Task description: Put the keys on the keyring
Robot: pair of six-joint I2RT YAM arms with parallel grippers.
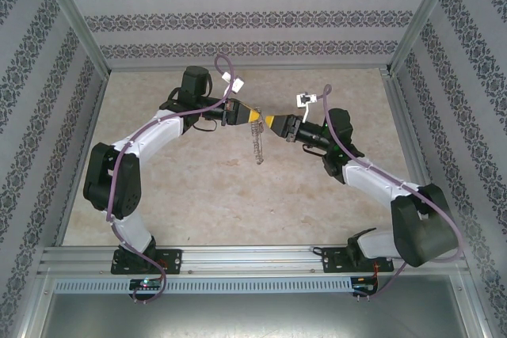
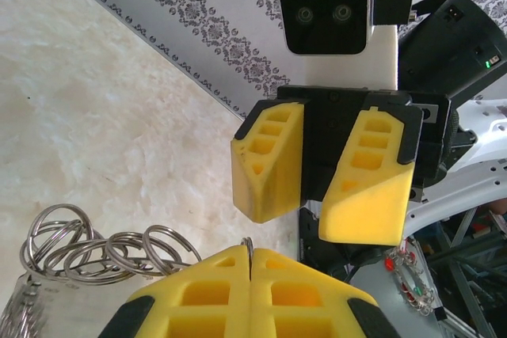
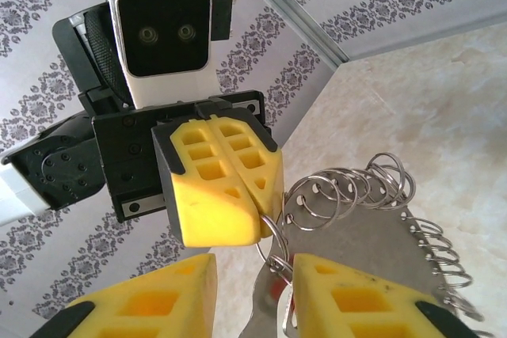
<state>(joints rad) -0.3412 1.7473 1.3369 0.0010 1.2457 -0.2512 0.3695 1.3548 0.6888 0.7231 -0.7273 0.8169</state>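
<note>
Both arms meet in mid-air above the table. My left gripper [image 1: 253, 119] [image 2: 251, 257] [image 3: 260, 210] is shut on a thin wire ring of the keyring [image 1: 257, 148] [image 3: 372, 231], a grey metal piece fringed with many small rings [image 2: 95, 255] that hangs below it. Facing it, my right gripper [image 1: 270, 122] [image 2: 310, 215] [image 3: 253, 263] has its jaws apart. Between them hangs the key [image 3: 275, 292], tiny, silver, with a red head, on a small ring. It lies close to the inner face of the right-hand finger [image 3: 341, 298].
The beige table [image 1: 198, 195] lies below, walled by patterned panels [image 1: 238, 17] at the back and sides. A metal rail [image 1: 253, 257] carries both arm bases at the near edge. A camera on a white bracket is fixed to each wrist.
</note>
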